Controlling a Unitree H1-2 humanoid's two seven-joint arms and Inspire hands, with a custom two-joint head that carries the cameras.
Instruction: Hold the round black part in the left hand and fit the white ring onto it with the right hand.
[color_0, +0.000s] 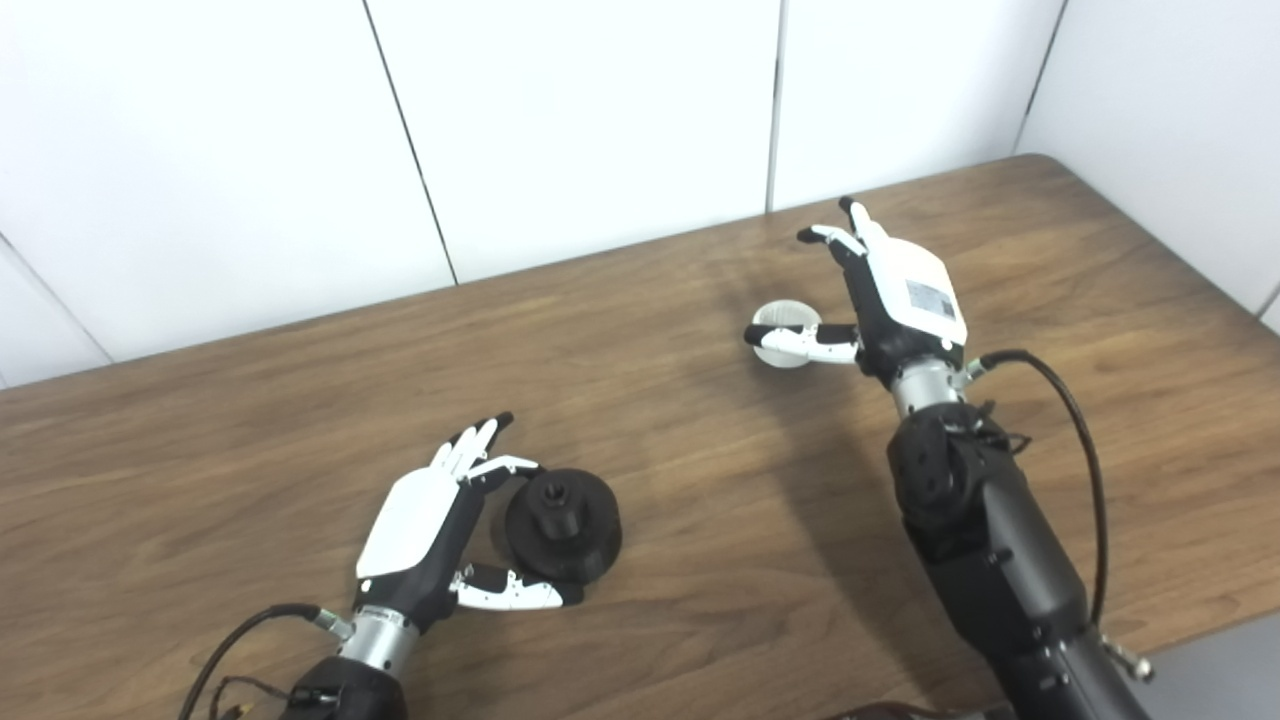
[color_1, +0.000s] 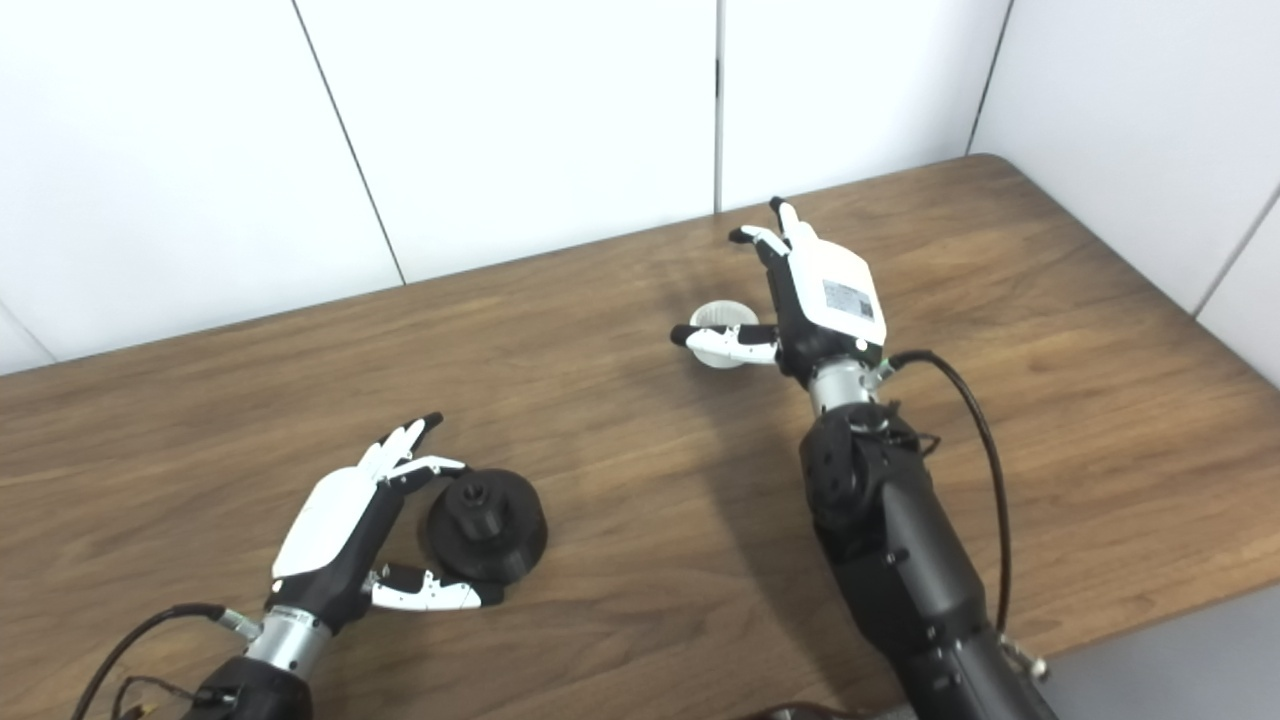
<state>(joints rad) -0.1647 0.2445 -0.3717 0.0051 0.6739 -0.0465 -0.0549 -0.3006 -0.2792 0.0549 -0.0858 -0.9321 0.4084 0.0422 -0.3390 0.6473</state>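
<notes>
The left hand (color_0: 430, 530) is released, fingers spread around the round black part (color_0: 563, 524), which lies on the desk (color_0: 250, 450) at its 3 o'clock, the thumb just under it. Whether they touch cannot be told. The right hand (color_0: 885, 295), also released, hovers beside the white ring (color_0: 783, 335), which sits on the desk at its 9 o'clock, partly behind the thumb, well apart from the black part.

left eye, right eye: head-mounted, side by side | facing down, forward | share the table (color_0: 700, 470), slightly offset
</notes>
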